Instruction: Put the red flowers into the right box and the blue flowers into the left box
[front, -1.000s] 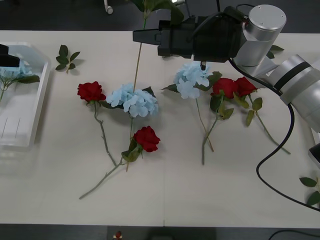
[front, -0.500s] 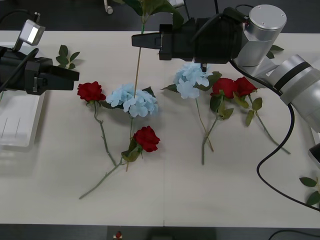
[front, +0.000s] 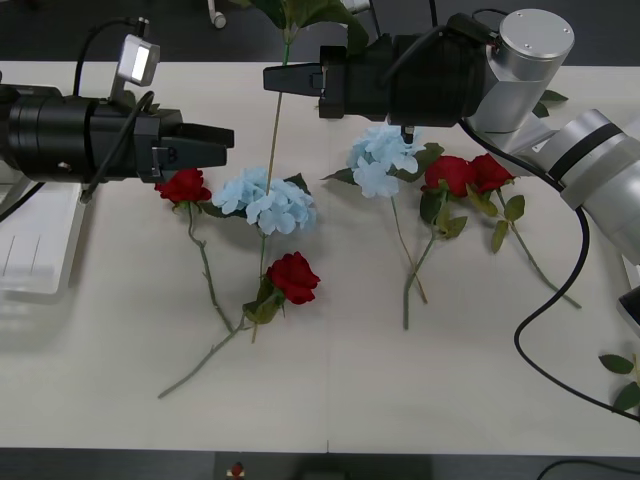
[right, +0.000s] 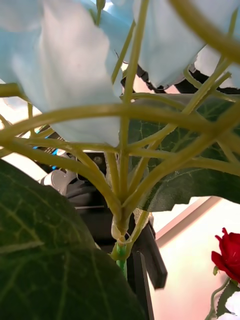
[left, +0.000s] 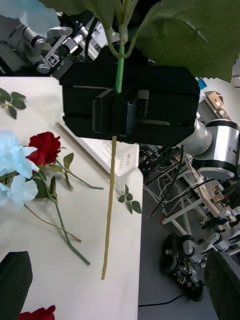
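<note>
The right gripper is pinched shut on the thin stem of a blue flower, holding it up over the far side of the table. The left gripper is open and points at that stem. The flower looks light and floppy, so the stiff stem is the best place to grab. The left wrist view shows the stem hanging straight down; the right wrist view shows the petals from below. The left box sits at the table's left edge.

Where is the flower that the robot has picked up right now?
In the front view the blue flower's stem hangs upright from the right end effector, shut on it above the table's far middle, over the blue flowers lying there; the left end effector points toward it.
</note>
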